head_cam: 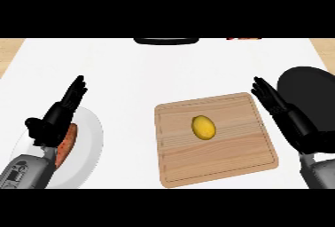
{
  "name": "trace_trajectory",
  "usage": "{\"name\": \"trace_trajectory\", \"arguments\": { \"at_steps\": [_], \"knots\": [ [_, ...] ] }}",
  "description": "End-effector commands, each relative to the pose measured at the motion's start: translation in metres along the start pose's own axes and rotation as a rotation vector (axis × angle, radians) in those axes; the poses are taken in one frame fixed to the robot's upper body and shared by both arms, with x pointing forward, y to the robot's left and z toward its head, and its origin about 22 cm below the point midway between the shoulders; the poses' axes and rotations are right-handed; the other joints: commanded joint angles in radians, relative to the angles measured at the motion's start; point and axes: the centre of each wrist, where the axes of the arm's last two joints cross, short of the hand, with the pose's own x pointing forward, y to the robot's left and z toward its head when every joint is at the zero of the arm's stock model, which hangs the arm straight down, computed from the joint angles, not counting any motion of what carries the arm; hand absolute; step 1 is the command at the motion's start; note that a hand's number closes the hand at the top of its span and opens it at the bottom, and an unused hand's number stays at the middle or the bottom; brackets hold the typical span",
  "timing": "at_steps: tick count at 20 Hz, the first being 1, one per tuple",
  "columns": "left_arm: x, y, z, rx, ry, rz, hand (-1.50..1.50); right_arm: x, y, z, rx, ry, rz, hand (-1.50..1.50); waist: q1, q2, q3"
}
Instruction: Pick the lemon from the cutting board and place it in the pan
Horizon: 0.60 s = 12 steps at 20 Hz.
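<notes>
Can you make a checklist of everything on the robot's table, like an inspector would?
Surface: white counter, bare in the middle.
Job's things: lemon lying on the wooden cutting board; black pan at the right edge, partly hidden behind the right hand.
Clutter: white plate at left with a reddish food item; dark object at the far edge.
Hands: left hand open over the plate; right hand open beside the board.
Cables: nothing seen.
Surroundings: wooden floor.

Yellow lemon [203, 127]; tan wood-grain cutting board [229, 159]; black pan [311, 86]; white plate [88, 150] (reddish-brown food [65, 144]).
</notes>
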Motion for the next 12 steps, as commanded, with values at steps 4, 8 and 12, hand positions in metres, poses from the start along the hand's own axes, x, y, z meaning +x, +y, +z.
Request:
{"name": "trace_trajectory", "arguments": {
  "at_steps": [4,8,12],
  "knots": [
    [0.023,-0.005,-0.023,0.068,-0.053,0.034,0.00,-0.002,0.046,-0.040,0.524,-0.026,-0.081,1.50,0.091,-0.005,0.011],
    [0.034,-0.018,-0.027,0.093,-0.021,0.098,0.00,-0.011,0.027,-0.064,0.594,-0.128,0.065,1.50,0.087,-0.011,0.013],
    [0.025,-0.007,-0.024,0.157,0.003,0.101,0.00,-0.010,-0.039,-0.047,0.404,-0.334,0.156,-1.50,0.043,-0.018,0.012]
  ]
}}
